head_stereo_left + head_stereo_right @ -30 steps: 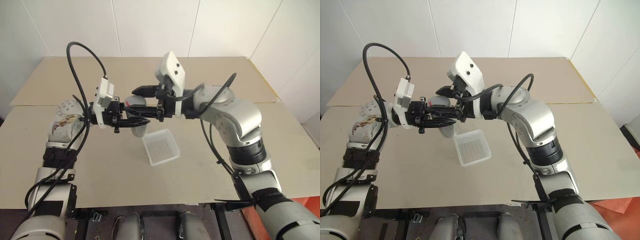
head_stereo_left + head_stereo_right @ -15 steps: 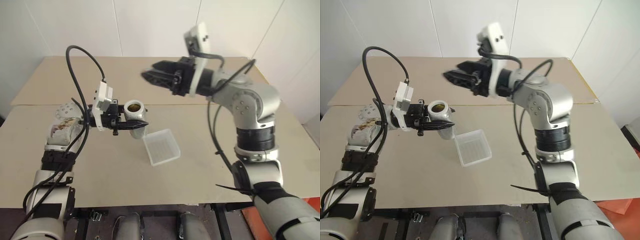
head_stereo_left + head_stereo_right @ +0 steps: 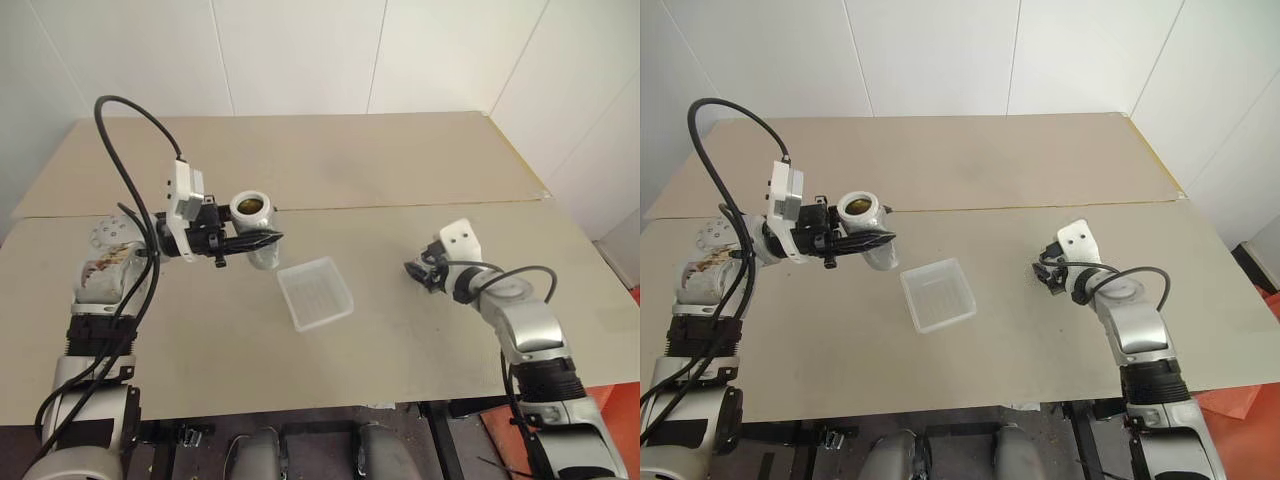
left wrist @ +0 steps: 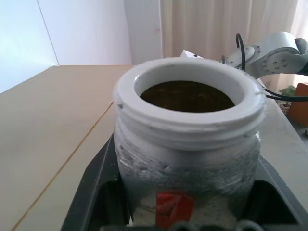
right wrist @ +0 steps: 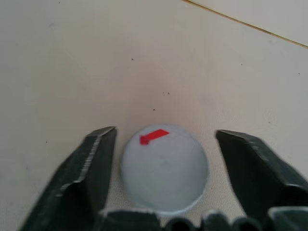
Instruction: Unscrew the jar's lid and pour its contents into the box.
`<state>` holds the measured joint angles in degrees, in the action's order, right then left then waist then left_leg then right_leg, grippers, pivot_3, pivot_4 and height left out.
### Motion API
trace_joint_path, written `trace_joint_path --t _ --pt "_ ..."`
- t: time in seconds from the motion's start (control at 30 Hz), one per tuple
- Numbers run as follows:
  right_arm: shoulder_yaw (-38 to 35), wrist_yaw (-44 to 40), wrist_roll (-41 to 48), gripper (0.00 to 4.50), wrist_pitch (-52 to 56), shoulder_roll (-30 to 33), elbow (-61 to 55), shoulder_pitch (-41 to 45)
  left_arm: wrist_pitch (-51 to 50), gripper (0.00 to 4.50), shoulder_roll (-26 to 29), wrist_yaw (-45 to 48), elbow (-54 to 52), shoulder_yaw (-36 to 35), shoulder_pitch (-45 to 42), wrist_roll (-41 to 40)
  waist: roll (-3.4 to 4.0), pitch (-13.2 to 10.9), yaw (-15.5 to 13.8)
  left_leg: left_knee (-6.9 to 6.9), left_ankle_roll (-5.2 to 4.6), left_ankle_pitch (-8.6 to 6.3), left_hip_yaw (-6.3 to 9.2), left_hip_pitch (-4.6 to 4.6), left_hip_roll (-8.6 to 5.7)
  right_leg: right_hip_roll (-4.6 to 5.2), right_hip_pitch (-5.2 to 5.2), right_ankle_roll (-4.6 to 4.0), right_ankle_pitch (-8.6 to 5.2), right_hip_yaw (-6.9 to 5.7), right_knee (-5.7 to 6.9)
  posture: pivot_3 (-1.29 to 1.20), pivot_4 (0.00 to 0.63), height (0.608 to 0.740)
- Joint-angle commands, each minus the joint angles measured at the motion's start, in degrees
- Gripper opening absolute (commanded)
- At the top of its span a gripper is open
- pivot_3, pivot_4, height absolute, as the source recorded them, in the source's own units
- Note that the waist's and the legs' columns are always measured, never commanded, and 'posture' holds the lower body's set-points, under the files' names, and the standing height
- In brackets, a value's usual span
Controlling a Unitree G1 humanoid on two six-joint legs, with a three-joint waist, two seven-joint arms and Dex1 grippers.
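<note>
Presently, the left gripper [image 3: 262, 240] is clamped on the jar [image 3: 253, 215], one black finger along each side of the body, holding it upright above the tabletop [image 3: 380, 170] at roughly 10 o'clock in the head view. Its threaded mouth is uncapped. In the left wrist view the jar's white rim [image 4: 190, 103] is bare, a red label sits low on the body, and the contents [image 4: 187, 96] show as a dark brown mass inside the opening; individual bits cannot be told apart.

The right gripper [image 5: 163, 159] stands with its fingers [image 5: 91, 168] spread wide, low over the tabletop at about 3 o'clock in the head view. The lid [image 5: 164, 166] lies flat on the tabletop between the two fingers, red mark uppermost, with a gap showing on each side, so it is not gripped.

The box [image 3: 315, 293] rests on the tabletop near the centre, at about 4 o'clock from the jar and just below it, well apart from the lid. Nothing lies in the box.
</note>
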<state>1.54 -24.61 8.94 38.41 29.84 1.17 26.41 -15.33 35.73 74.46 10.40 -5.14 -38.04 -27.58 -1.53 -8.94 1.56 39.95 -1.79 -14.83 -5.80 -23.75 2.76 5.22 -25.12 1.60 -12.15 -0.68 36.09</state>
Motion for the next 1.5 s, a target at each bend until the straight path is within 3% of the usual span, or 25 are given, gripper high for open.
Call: trace_joint_path --t 0.03,0.27,0.43,0.57,0.63,0.73,0.87,1.07,1.3,1.4,1.5 --pt "-4.1 -4.6 3.9 4.43 3.0 3.5 -5.8 2.3 8.4 2.03 0.3 -3.5 -0.6 1.9 -1.3 6.7 0.00 0.0 -0.5 0.00 -0.03 -0.02 0.02 -0.01 0.00 0.00 0.00 0.00 0.00 0.00 -0.03 0.00 0.150 0.740" --pt "-11.8 -22.8 28.0 4.43 25.9 15.2 -17.2 7.2 53.3 2.03 -1.0 -21.6 15.2 10.7 -10.2 34.2 0.00 0.0 -2.3 0.01 -0.09 -0.05 -0.03 -0.06 -0.03 0.04 0.06 -0.05 0.05 -0.10 -0.16 0.00 0.150 0.740" --pt "-7.7 -31.8 36.8 4.43 33.6 20.0 -17.3 12.0 78.7 2.03 -0.4 -53.7 25.1 17.1 -19.1 65.7 0.00 0.0 -2.4 0.04 -0.17 -0.10 -0.03 -0.05 -0.04 0.09 0.15 -0.02 0.13 -0.12 -0.29 0.00 0.150 0.740" --pt "-3.0 -34.1 34.2 4.43 29.1 21.6 -16.9 13.7 76.2 2.03 3.0 -90.9 23.0 30.5 -25.6 96.9 -0.01 0.0 -2.4 0.05 -0.18 -0.10 -0.08 -0.09 -0.07 0.11 0.11 0.04 0.16 -0.10 -0.26 0.00 0.150 0.740" --pt "-2.6 -34.3 34.3 4.43 28.4 21.3 -16.3 14.8 71.9 2.03 3.4 -104.0 22.9 37.2 -27.6 106.2 -0.01 0.0 -2.4 0.06 -0.18 -0.10 -0.10 -0.10 -0.06 0.11 0.07 0.07 0.17 -0.08 -0.20 0.00 0.150 0.740" --pt "-2.5 -34.5 34.6 4.43 27.7 21.3 -16.5 15.7 66.9 2.03 3.0 -114.5 24.5 45.2 -29.5 114.4 -0.01 0.0 -2.4 0.08 -0.18 -0.10 -0.13 -0.12 -0.03 0.11 0.01 0.08 0.16 -0.09 -0.12 0.00 0.150 0.740" --pt "-4.5 -33.6 36.4 4.43 27.8 20.3 -17.6 16.5 60.7 2.03 3.1 -119.0 26.0 50.7 -29.8 118.8 -0.01 0.0 -2.3 0.08 -0.18 -0.10 -0.20 -0.24 -0.01 0.10 -0.13 0.07 0.16 -0.09 -0.02 0.00 0.150 0.740" --pt "-7.3 -32.4 39.3 4.43 27.9 19.5 -19.6 15.9 52.7 2.03 3.0 -122.4 25.5 53.4 -30.4 121.1 -0.02 0.0 -2.4 0.16 -0.19 -0.10 -0.23 -0.42 -0.01 0.12 -0.24 0.08 0.16 -0.14 0.01 0.00 0.150 0.740" --pt "-7.1 -31.6 39.4 4.43 26.7 19.5 -20.6 14.3 53.4 2.03 3.4 -121.8 26.6 52.4 -30.3 116.1 -0.02 0.0 -2.4 0.21 -0.23 -0.11 -0.24 -0.43 -0.01 0.15 -0.22 0.08 0.16 -0.16 0.02 0.00 0.150 0.740" --pt "-6.8 -31.6 38.3 4.43 23.7 19.1 -21.8 12.8 58.5 2.03 3.1 -114.4 30.3 46.2 -28.3 102.3 -0.02 0.0 -2.3 0.22 -0.22 -0.10 -0.24 -0.42 0.02 0.15 -0.23 0.08 0.16 -0.16 0.02 0.00 0.150 0.740" --pt "-5.7 -30.7 33.1 4.43 14.7 17.9 -23.7 9.7 60.1 2.03 0.7 -94.3 34.8 35.1 -23.9 75.8 -0.02 0.0 -2.1 0.26 -0.22 -0.10 -0.28 -0.39 0.06 0.15 -0.23 0.08 0.16 -0.15 0.01 0.00 0.150 0.740"
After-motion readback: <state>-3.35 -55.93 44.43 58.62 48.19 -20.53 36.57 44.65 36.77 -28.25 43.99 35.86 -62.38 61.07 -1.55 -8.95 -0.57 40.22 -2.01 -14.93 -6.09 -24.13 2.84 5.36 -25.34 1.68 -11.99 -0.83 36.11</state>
